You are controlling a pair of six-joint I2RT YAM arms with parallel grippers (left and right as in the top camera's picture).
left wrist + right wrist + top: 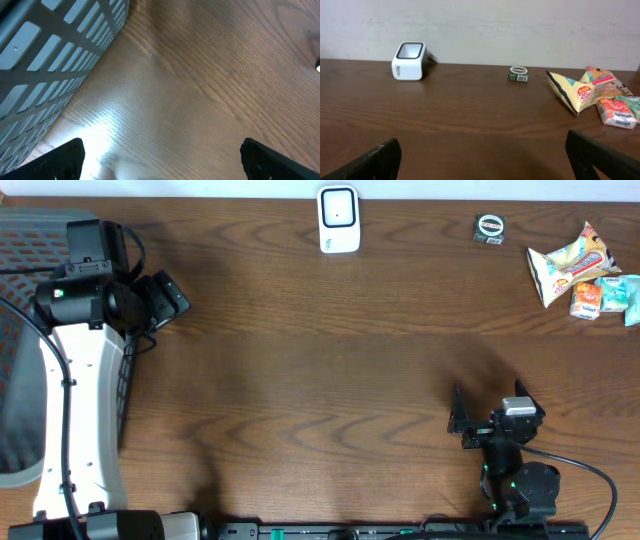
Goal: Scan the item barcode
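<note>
The white barcode scanner stands at the table's far edge, window up. Items lie at the far right: a small green box with a white ring, a yellow snack bag, and small orange and teal packets. My right gripper hovers near the front edge, open and empty, facing the items from a distance. My left gripper is open over bare wood at the far left, holding nothing.
A grey slotted basket sits at the left edge, right beside the left gripper. The left arm's white link runs along the basket's side. The wooden table spans the whole view.
</note>
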